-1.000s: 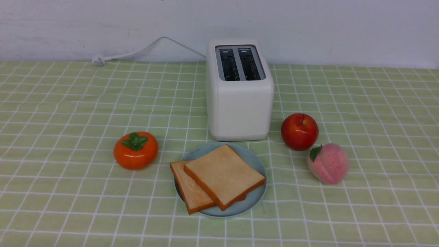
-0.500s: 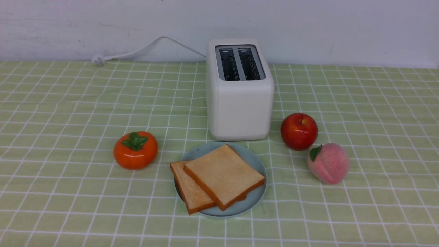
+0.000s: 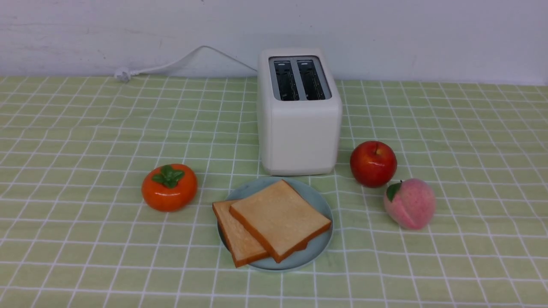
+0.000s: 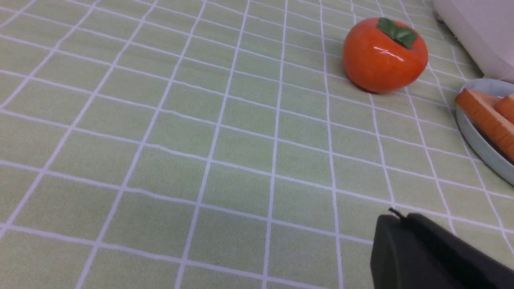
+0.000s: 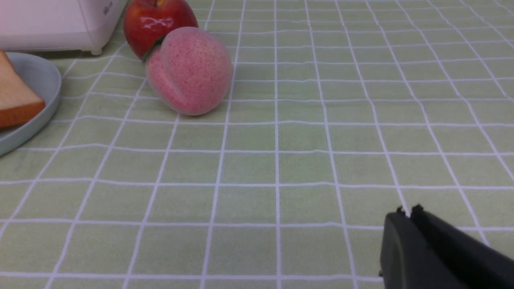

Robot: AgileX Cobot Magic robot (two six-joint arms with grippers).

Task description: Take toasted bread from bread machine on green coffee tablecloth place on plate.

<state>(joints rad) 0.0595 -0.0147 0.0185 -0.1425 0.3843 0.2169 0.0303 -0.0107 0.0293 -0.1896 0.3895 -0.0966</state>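
Though stacked, square toasted bread (image 3: 280,220)

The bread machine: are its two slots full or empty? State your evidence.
Empty. The bread machine shows bare dark slots, and both slices of toasted bread lie on the plate.

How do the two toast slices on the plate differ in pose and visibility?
The upper toast slice lies on top with its whole face showing; the lower toast slice is partly covered by it. The upper one sits toward the right of the plate; the lower one's corner juts past the rim on the left. Both are flat, square, pale golden with darker orange-brown crusts, and both are out of the toaster.
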